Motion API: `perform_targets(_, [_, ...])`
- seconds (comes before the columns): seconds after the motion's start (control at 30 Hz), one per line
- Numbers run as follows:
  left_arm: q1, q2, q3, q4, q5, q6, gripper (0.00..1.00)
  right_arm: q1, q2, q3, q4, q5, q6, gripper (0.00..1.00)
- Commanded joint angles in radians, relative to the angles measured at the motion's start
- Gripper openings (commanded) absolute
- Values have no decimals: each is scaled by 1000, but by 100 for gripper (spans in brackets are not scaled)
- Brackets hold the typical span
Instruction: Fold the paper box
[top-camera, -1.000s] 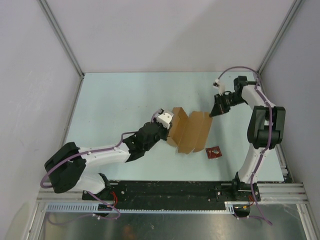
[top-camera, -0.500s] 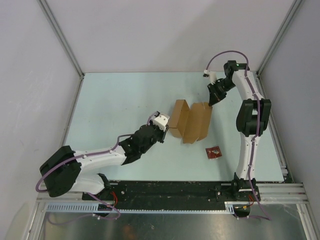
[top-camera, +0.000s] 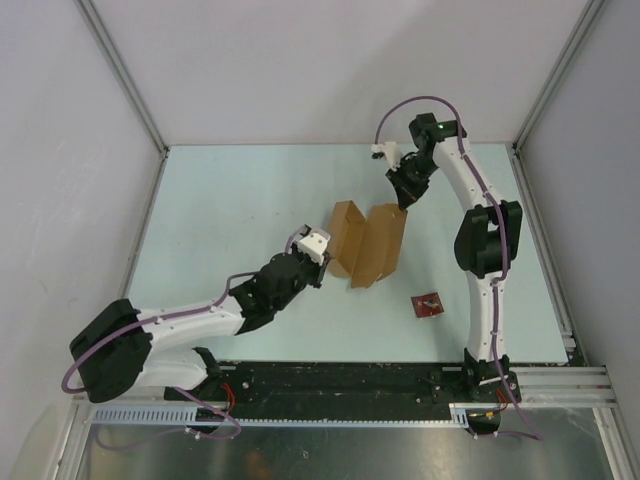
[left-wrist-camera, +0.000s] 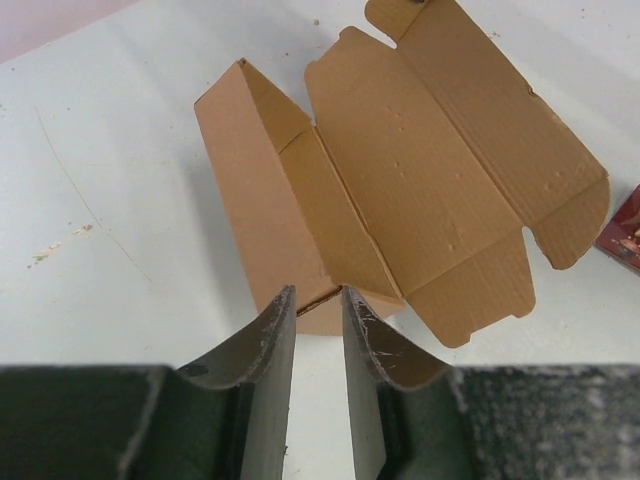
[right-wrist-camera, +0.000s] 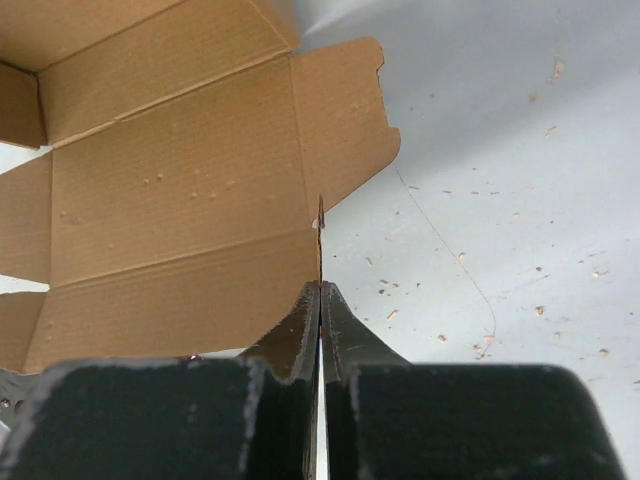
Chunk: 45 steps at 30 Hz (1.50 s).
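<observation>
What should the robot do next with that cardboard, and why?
Probably the right gripper, jaws shut on an edge of the brown die-cut cardboard box, should lift that flat flap upright. One side wall already stands, and the left gripper sits at the near corner.

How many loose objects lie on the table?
2: the paper box in the middle, and a small red packet off its near right corner. Nothing seems hidden.

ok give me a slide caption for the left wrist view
Left gripper straddling the near corner of a half-folded cardboard box, flaps open, on a pale table; red packet at right edge
</observation>
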Motion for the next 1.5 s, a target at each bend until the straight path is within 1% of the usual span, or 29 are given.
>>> perform_targets(0.0, [8, -63, -31, 39, -11, -13, 31, 35, -88, 69, -185, 56, 22, 0])
perform_targets(0.13, [11, -92, -49, 39, -10, -16, 31, 56, -98, 115, -185, 44, 48, 0])
perform_targets(0.33, [12, -123, -72, 41, -5, -26, 31, 131, -95, 178, -185, 52, 83, 13])
perform_targets(0.43, [12, -134, -83, 39, -13, -30, 32, 167, -69, 237, -185, 50, 108, 30])
perform_targets(0.47, [14, -140, -91, 41, -16, -33, 32, 187, -60, 253, -178, 40, 115, 44])
perform_targets(0.5, [14, -144, -95, 41, -18, -33, 32, 193, -55, 267, -173, 33, 125, 50])
perform_targets(0.57, [16, -160, -109, 42, -24, -38, 32, 211, -48, 284, -133, 21, 151, 59])
perform_targets(0.63, [19, -173, -118, 42, -28, -46, 32, 213, -61, 280, -89, 9, 177, 62])
perform_targets(0.67, [20, -180, -128, 41, -33, -47, 32, 208, -68, 278, -40, -5, 206, 65])
perform_targets(0.73, [22, -198, -134, 42, -39, -49, 33, 193, -89, 264, 22, -17, 255, 67])
perform_targets(0.8, [25, -216, -143, 42, -54, -50, 33, 172, -129, 223, 111, -42, 333, 71])
perform_targets(0.87, [28, -232, -151, 42, -65, -53, 33, 172, -152, 195, 161, -7, 382, 74])
perform_targets(0.97, [29, -264, -161, 42, -74, -58, 34, 172, -160, 183, 184, 48, 450, 78])
perform_targets(1.07, [31, -304, -171, 42, -87, -58, 36, 161, -177, 168, 217, 70, 502, 80])
perform_targets(1.23, [58, -370, -177, 44, -143, -81, 38, 116, -264, 67, 319, 104, 608, 80])
perform_targets(1.3, [110, -374, -168, 50, -117, -102, 38, 93, -278, 42, 336, 137, 622, 81])
perform_targets(1.33, [136, -368, -160, 53, -70, -127, 38, 87, -288, 18, 336, 148, 629, 81])
perform_targets(1.37, [196, -345, -137, 57, -39, -139, 38, 69, -295, 4, 338, 157, 643, 81])
perform_targets(1.43, [255, -301, -91, 70, 13, -173, 38, 49, -325, -62, 356, 141, 655, 80])
perform_targets(1.47, [311, -278, -71, 70, 31, -182, 38, 31, -342, -90, 372, 139, 666, 80])
